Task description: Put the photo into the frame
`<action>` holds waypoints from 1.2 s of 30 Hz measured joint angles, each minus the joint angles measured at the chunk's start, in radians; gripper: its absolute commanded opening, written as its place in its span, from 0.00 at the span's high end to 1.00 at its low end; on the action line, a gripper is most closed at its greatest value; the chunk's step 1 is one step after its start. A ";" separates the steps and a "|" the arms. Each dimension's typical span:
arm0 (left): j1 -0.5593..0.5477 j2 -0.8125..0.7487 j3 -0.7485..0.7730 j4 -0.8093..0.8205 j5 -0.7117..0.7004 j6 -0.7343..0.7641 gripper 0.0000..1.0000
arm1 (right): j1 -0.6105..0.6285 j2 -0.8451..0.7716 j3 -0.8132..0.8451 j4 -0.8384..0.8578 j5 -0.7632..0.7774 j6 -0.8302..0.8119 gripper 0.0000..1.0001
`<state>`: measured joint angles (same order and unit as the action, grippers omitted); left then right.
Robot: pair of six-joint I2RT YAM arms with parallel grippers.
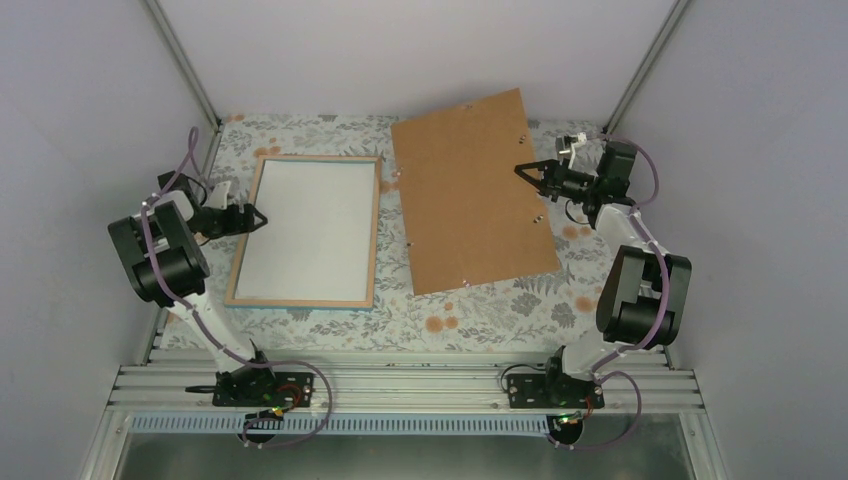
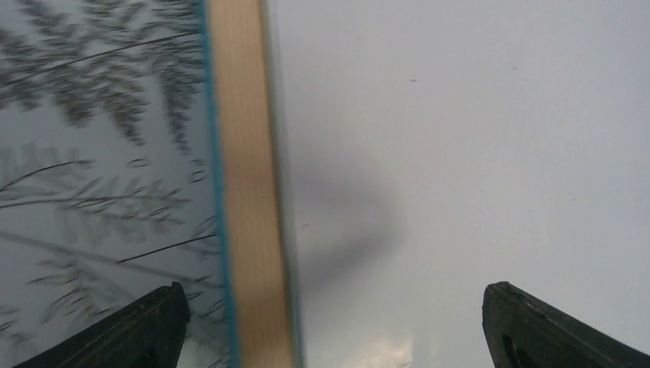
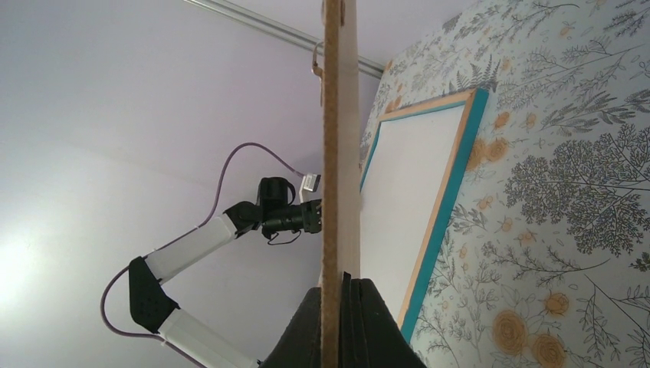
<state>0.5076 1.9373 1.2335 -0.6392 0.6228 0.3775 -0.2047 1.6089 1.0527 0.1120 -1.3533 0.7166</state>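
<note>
The frame point(image 1: 300, 302) lies face down on the left half of the table, wood-coloured back up, with a teal rim. A plain white sheet point(image 1: 310, 228) fills it; no sunflower print shows in any view. My left gripper point(image 1: 262, 218) is open and empty, low at the frame's left rail. In the left wrist view the gripper point(image 2: 333, 322) has one finger outside the rail point(image 2: 249, 192) and one over the white sheet point(image 2: 460, 153). My right gripper point(image 1: 522, 172) is shut on the right edge of the brown backing board point(image 1: 470, 190), held raised right of the frame. The right wrist view shows the board point(image 3: 339, 138) edge-on.
A floral cloth point(image 1: 500, 300) covers the table. Grey walls and metal corner posts point(image 1: 185, 55) close in the back and sides. A metal rail point(image 1: 400, 385) carrying both arm bases runs along the near edge. The left arm point(image 3: 192, 245) shows beyond the board in the right wrist view.
</note>
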 measured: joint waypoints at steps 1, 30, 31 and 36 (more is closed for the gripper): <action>-0.009 -0.001 -0.005 0.008 0.005 -0.001 0.05 | 0.000 0.000 0.000 0.000 0.000 0.000 0.96; -0.535 -0.219 -0.180 0.281 0.169 -0.253 0.05 | -0.035 0.000 -0.107 0.212 0.024 0.193 0.96; -0.535 -0.243 -0.167 0.291 0.184 -0.266 0.05 | -0.029 0.000 -0.111 0.241 0.025 0.215 0.96; -0.592 -0.280 -0.077 0.395 0.280 -0.391 0.05 | 0.008 0.000 -0.146 0.506 0.032 0.422 0.96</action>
<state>-0.0845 1.6569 1.1568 -0.2440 0.9031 -0.0132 -0.1967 1.6093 0.9066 0.6182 -1.3212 1.1381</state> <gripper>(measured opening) 0.950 0.041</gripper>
